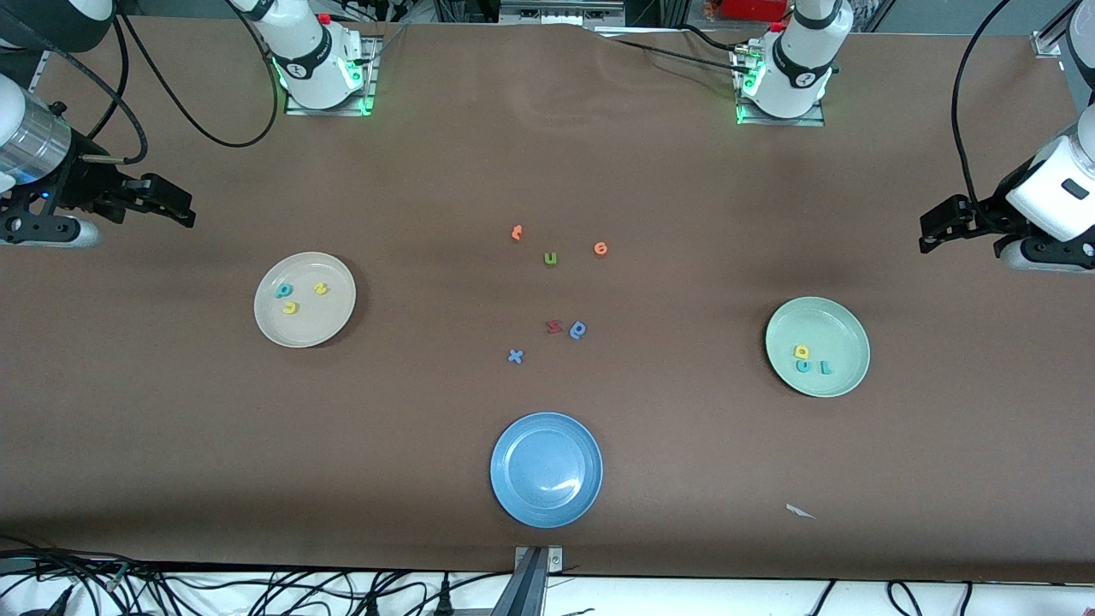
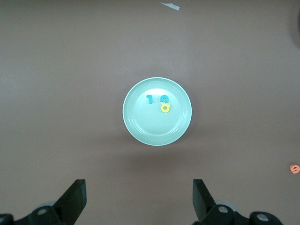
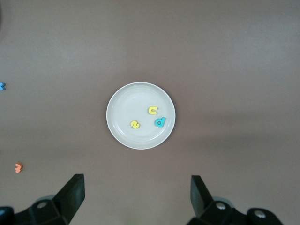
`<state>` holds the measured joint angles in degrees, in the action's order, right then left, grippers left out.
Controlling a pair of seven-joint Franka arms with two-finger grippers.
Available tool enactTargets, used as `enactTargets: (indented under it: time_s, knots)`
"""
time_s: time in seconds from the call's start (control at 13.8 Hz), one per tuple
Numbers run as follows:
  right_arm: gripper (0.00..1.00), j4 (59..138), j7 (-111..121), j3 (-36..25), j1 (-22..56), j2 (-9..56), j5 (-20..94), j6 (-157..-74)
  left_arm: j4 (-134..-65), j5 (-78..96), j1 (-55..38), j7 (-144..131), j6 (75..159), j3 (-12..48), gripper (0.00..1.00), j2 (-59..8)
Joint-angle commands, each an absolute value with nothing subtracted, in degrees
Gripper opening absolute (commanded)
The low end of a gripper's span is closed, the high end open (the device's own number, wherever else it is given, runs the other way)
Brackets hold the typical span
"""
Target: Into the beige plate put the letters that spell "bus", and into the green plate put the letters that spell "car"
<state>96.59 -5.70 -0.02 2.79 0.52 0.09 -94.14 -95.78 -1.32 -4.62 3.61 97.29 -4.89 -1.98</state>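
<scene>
- Right gripper (image 1: 175, 205): hangs with fingers spread wide and nothing between them, over bare table at the right arm's end, farther from the front camera than the beige plate; its two fingertips (image 3: 75, 190) frame that plate in the right wrist view.
- Beige plate (image 1: 332, 325): lies toward the right arm's end of the table and holds three letters, all apart from one another: teal b (image 1: 283, 291), yellow s (image 1: 321, 288) and yellow u (image 1: 290, 307).
- Loose letters, mid-table, between the two plates: orange t (image 1: 517, 232), olive u (image 1: 550, 258) and orange e (image 1: 600, 248) form the group farther from the front camera; blue x (image 1: 515, 356), dark red letter (image 1: 554, 326) and blue looped letter (image 1: 578, 329) lie nearer, the last two just beside each other.
- Blue plate (image 1: 513, 496): lies nearest the front camera, mid-table, with nothing in it.
- Green plate (image 1: 843, 329): lies toward the left arm's end and holds yellow a (image 1: 802, 351), with teal c (image 1: 803, 366) touching it on the camera side and teal r (image 1: 825, 367) beside the c.
- White scrap (image 1: 799, 511): lies on the table nearer the front camera than the green plate.
- Left gripper (image 1: 934, 233): hangs with fingers spread wide, empty, over bare table at the left arm's end; its fingertips (image 2: 199, 192) frame the green plate in the left wrist view.
</scene>
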Motion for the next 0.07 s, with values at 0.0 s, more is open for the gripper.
enactTargets:
  time_s: [0.0]
  knots:
    - [1.0, 95.19, -4.92, 0.62, 1.93, 1.05, 1.23, -93.43, -95.89, 0.62, -5.19, 6.49, 95.71, -5.71, 1.0, -1.06]
